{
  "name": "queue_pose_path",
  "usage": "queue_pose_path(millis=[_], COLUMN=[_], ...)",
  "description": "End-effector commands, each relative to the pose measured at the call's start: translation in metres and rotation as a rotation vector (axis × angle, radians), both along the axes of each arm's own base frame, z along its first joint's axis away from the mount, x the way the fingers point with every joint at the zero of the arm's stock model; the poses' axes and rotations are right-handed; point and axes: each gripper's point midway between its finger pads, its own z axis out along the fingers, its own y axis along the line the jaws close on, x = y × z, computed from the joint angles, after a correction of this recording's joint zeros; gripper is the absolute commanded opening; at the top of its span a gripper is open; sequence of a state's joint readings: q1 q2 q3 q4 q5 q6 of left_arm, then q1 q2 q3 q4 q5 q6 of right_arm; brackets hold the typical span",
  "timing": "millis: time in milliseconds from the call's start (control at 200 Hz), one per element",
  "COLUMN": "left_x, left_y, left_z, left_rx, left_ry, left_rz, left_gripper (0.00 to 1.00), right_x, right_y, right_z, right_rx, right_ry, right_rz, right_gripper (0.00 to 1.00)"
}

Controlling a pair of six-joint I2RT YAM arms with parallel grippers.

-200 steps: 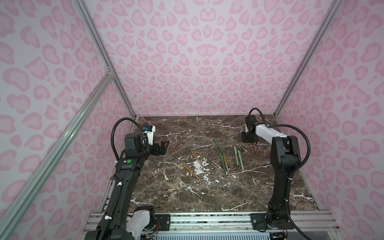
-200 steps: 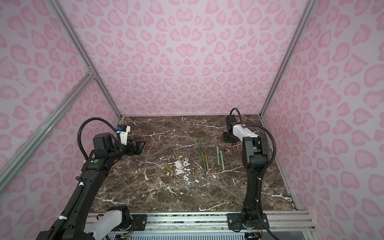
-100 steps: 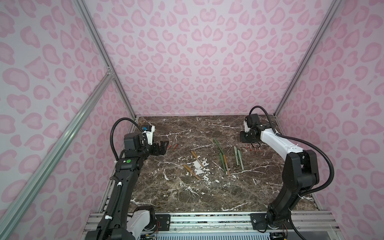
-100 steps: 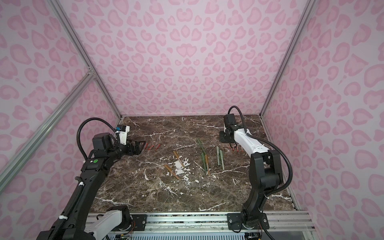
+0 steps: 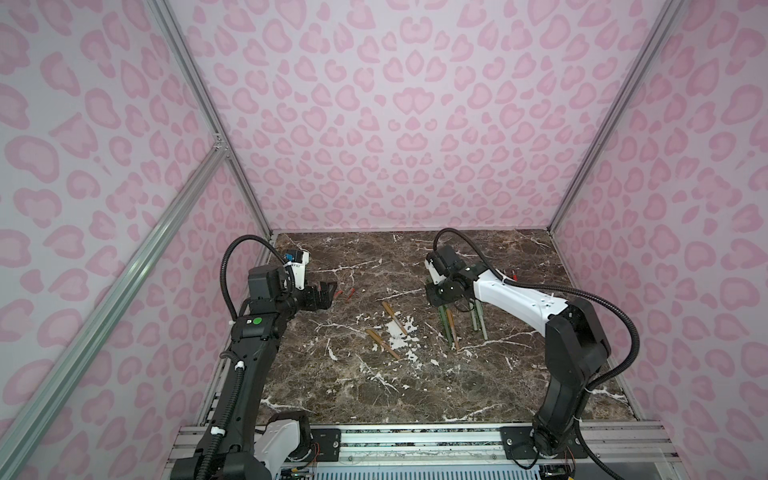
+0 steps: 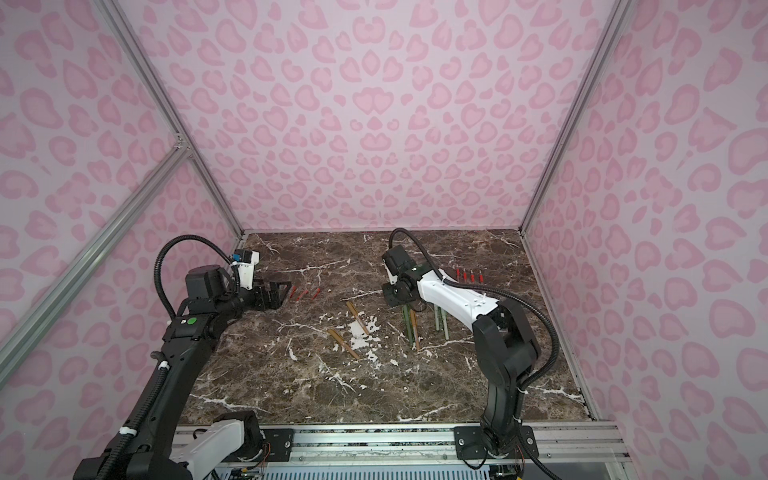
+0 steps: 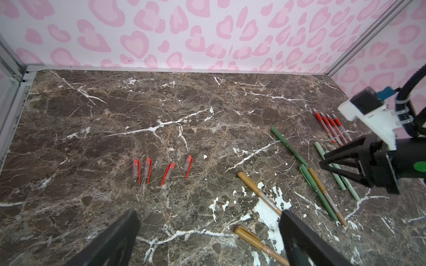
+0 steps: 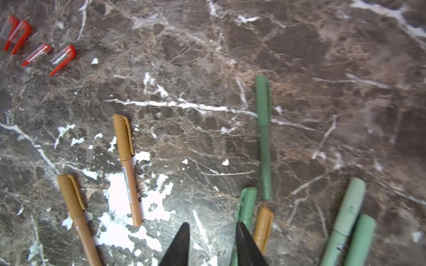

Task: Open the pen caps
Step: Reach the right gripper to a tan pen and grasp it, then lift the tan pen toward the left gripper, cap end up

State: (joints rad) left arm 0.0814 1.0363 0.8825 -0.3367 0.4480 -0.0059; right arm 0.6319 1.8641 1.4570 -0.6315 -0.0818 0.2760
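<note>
Several loose red pen caps (image 7: 147, 169) (image 8: 39, 46) lie at the table's left, just ahead of my left gripper (image 5: 326, 293) (image 7: 208, 214), which is wide open and empty. Several uncapped red pen bodies (image 7: 332, 126) (image 6: 469, 275) lie at the far right. Two tan pens (image 8: 126, 165) (image 5: 394, 318) in the middle keep their caps on. My right gripper (image 8: 212, 224) (image 6: 390, 297) hangs over the green pens, open a little, bare marble between its fingers. One fingertip (image 8: 242, 232) overlaps a capped dark green pen (image 8: 246, 205), beside a third tan pen (image 8: 262, 225).
Another dark green pen (image 8: 264, 135) lies ahead of the right gripper, and two pale green pens (image 8: 345, 218) lie to its side. Pink patterned walls close the marble table (image 5: 374, 395) on three sides. An aluminium rail (image 5: 415, 436) runs along the front.
My right arm has swung from the red pen bodies at the far right towards the middle, over the green pens, and its jaws have parted a little. The left arm has stayed put.
</note>
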Motion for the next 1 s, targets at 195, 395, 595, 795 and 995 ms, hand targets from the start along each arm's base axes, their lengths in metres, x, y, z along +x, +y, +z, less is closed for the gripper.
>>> queue_pose_path(millis=[195,395,595,795,995], left_x=[0.004,0.004,0.003,0.004,0.005], left_y=[0.0,-0.001,-0.002,-0.001,0.0], left_z=[0.007,0.01,0.012,0.008,0.007], left_rx=[0.004,0.002,-0.008,-0.011,-0.007], left_ry=[-0.046,-0.048,-0.042,-0.035,-0.039], left_rz=[-0.008,-0.011,-0.017,-0.012,-0.01], left_gripper=[0.98,0.98,0.98,0.98,0.98], right_x=[-0.017,-0.024,-0.03,-0.032,-0.033], right_y=[0.076,0.089,0.087,0.085,0.085], right_z=[-0.034,-0.059,-0.076,-0.093,-0.103], right_rx=[-0.011,-0.07,-0.117,-0.148,-0.15], right_ry=[0.058,0.108,0.138,0.163,0.171], right_rz=[0.127,0.145,0.15,0.162,0.172], right_gripper=[0.34,0.32,0.3,0.26,0.14])
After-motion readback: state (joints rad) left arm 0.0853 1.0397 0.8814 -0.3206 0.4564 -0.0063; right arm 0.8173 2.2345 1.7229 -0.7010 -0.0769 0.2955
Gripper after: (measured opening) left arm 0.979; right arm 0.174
